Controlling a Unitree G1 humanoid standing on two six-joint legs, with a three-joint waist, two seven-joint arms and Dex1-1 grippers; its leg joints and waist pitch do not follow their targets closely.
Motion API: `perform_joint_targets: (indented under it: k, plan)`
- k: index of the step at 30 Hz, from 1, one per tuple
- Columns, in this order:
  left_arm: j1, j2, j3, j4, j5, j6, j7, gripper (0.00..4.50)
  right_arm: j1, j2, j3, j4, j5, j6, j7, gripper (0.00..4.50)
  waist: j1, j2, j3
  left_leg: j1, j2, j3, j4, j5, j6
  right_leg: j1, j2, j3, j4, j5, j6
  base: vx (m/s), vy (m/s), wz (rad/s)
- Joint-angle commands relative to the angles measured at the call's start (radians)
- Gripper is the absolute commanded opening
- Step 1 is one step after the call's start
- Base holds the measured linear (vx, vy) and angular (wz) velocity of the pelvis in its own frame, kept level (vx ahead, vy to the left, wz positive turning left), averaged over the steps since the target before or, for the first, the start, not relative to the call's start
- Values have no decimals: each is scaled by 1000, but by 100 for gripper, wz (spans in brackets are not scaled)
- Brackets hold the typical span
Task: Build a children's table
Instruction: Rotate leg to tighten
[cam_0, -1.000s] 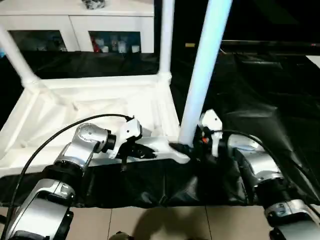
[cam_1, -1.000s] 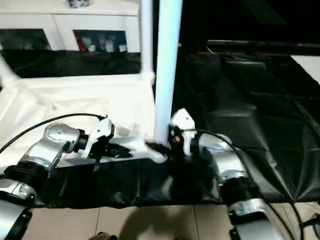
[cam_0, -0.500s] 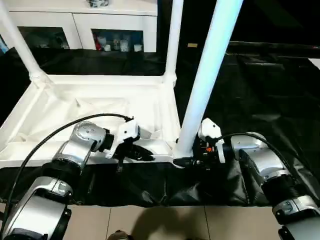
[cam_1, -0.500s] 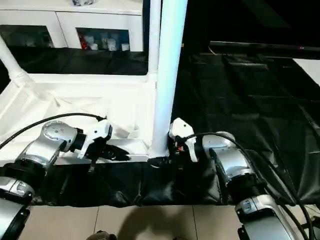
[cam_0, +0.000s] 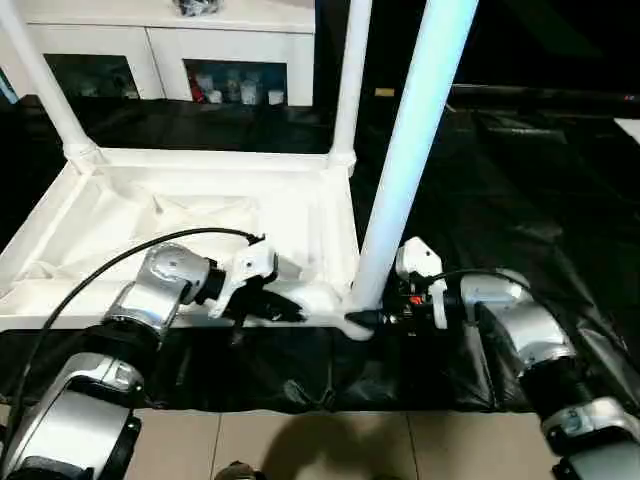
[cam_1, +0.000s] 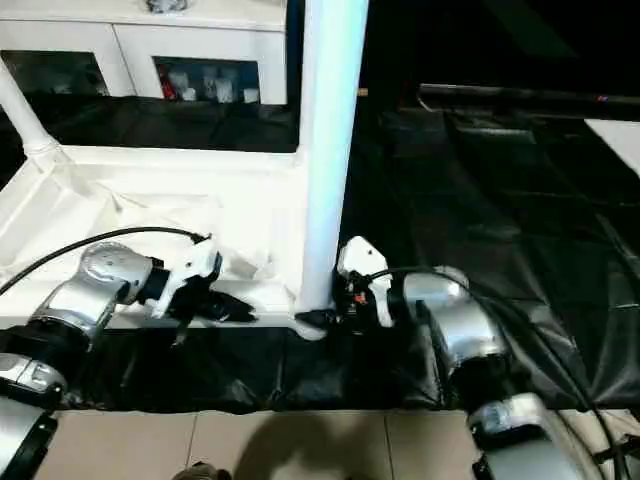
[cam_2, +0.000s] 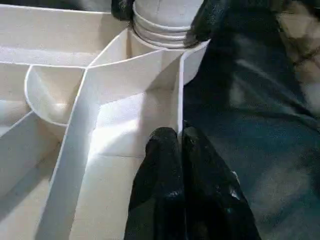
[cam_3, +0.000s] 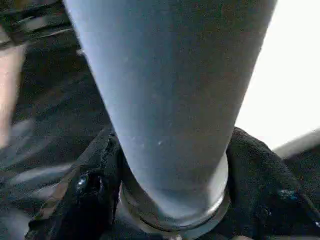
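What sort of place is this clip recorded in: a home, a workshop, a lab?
Probably an indoor lab or test room, not a home. The work table is draped in a black sheet, a white glass-door cabinet of small containers stands behind it, and the floor is pale tile.

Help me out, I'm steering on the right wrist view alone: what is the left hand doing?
Observer: The left hand is shut on the thin near rim of the upturned children's table.
Operator: How does that sit relative to my leg?
Observer: Along the same rim, to its left; the near leg stands in the corner socket.
Operator: Are other legs in?
Observer: The far left leg and the far right leg stand upright at the far corners.
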Motion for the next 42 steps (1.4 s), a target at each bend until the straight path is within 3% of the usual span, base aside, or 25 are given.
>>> perform_joint_targets:
  k: [1,2,3,6,7,10,11,13,14,16,18,22,25,27,29,30,33,36,38,42]
  plan:
    - [-1,-57,-3,12,21,42,124,0,31,43,22,-5,-37,8,-113,263,-8,-7,-53,22,18,-10,-80,-337,-15,31,-38,17,-82,-406,-177,0,0,0]
    - [-1,-80,-1,11,24,55,159,0,42,65,15,-5,-49,9,-171,263,-8,-5,-53,23,18,-11,-81,-346,-19,30,-38,17,-84,-425,-168,0,0,0]
    - [0,-100,0,9,26,66,189,0,52,84,9,-4,-60,9,-221,263,-13,-6,-47,31,16,-14,-84,-401,-31,20,-37,16,-95,-507,-141,0,0,0]
    - [-13,-209,13,28,33,97,356,0,66,205,-38,25,-80,40,-472,262,-26,-6,-45,42,13,-25,-87,-476,-51,10,-40,9,-114,-647,-90,0,0,0]
    - [-17,-238,12,33,37,103,394,0,59,246,-49,43,-88,47,-549,262,-28,-5,-47,42,11,-28,-86,-480,-52,13,-40,7,-115,-656,-83,0,0,0]
    - [-24,-287,5,36,41,114,435,0,24,326,-57,92,-108,45,-685,262,-47,1,-45,48,5,-30,-86,-519,-43,4,-36,3,-132,-681,-66,0,0,0]
    - [-26,-294,6,37,40,118,439,0,12,339,-58,104,-110,36,-704,262,-50,5,-48,46,3,-34,-89,-522,-34,13,-36,-3,-135,-680,-58,0,0,0]
    - [-27,-299,9,30,39,131,426,0,-22,365,-79,122,-94,-25,-726,262,-57,8,-49,41,3,-36,-94,-525,-28,14,-34,-3,-135,-657,-57,0,0,0]
    - [-28,-298,11,28,41,132,424,0,-27,367,-85,122,-92,-38,-730,297,-59,7,-50,42,3,-35,-94,-531,-27,12,-34,-2,-137,-651,-59,0,0,0]
    - [-29,-289,15,30,42,130,416,0,-30,361,-103,117,-77,-53,-713,318,-62,5,-51,38,2,-36,-97,-522,-14,16,-33,0,-134,-614,-72,0,0,0]
    - [-28,-254,22,29,38,110,374,0,-26,313,-122,95,-57,-69,-627,337,-59,5,-58,28,8,-34,-101,-466,1,26,-35,8,-121,-513,-101,0,0,0]
    - [-18,-202,25,15,22,81,284,0,-20,221,-106,76,-39,-77,-477,379,-53,0,-60,20,10,-25,-98,-399,26,34,-35,12,-109,-385,-151,0,0,0]
    - [-9,-150,25,1,5,52,176,0,-22,127,-78,78,-37,-86,-326,382,-45,-9,-59,21,9,-14,-87,-354,48,31,-37,18,-107,-371,-171,0,0,0]
    - [-8,-144,24,0,4,48,163,0,-23,118,-76,77,-34,-85,-307,382,-41,-5,-60,22,12,-13,-83,-342,54,30,-40,21,-102,-374,-178,0,0,0]
    - [-8,-95,19,3,-4,16,55,0,-27,43,-56,66,-15,-86,-105,382,-32,-8,-68,17,13,-12,-81,-272,63,43,-38,18,-90,-291,-193,26,-17,1]
    - [-8,-84,19,3,-7,15,34,0,-28,26,-49,62,-12,-87,-64,382,-22,-6,-68,17,16,-7,-78,-223,78,45,-32,16,-80,-205,-210,57,-20,1]
    - [-12,-56,12,9,-16,5,-31,0,-39,-14,-28,55,10,-71,40,382,-14,-5,-71,14,20,0,-68,-146,104,50,-29,9,-56,-66,-260,19,-7,0]
    - [-16,-30,5,10,-23,-3,-102,0,-48,-42,-4,56,16,-67,119,348,-7,-8,-74,12,19,4,-59,-108,122,48,-28,10,-44,7,-287,0,0,0]
    - [-21,-21,1,7,-27,1,-135,0,-54,-51,6,57,21,-57,157,345,-3,-10,-70,13,20,5,-59,-127,122,46,-29,10,-46,-21,-288,0,0,0]
    - [-33,-17,-7,19,-28,-7,-189,0,-69,-56,12,68,20,-65,205,305,4,-7,-65,20,25,2,-69,-210,71,41,-33,12,-56,-149,-266,0,0,0]
